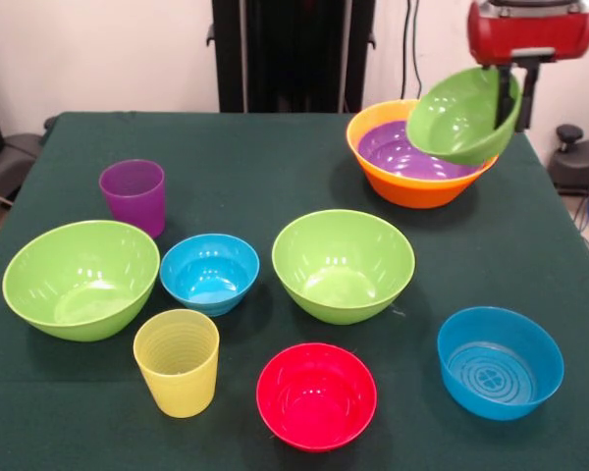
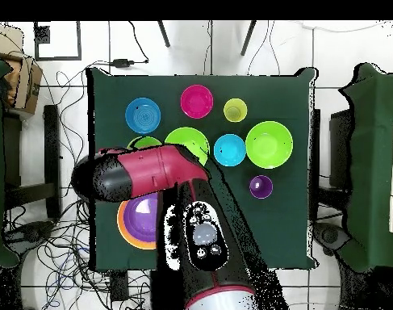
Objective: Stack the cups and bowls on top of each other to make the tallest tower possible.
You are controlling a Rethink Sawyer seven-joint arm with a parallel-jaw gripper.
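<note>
green felt covers the bench. from the left: green bowl, purple cup, yellow cup, small blue bowl, red bowl, second green bowl, blue bowl, all upright and apart, probably spread for easy picking. far right, the fingers are clamped on a third green bowl's rim, tilted, still short of the tower, orange bowl with purple inside, likely about to nest. pale wall and cables behind.

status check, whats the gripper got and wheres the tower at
Gripper shut on green bowl, held tilted, still short of the tower. Tower: orange bowl with purple bowl nested inside. Nothing in the way; other bowls and both cups sit apart on the table.
</note>
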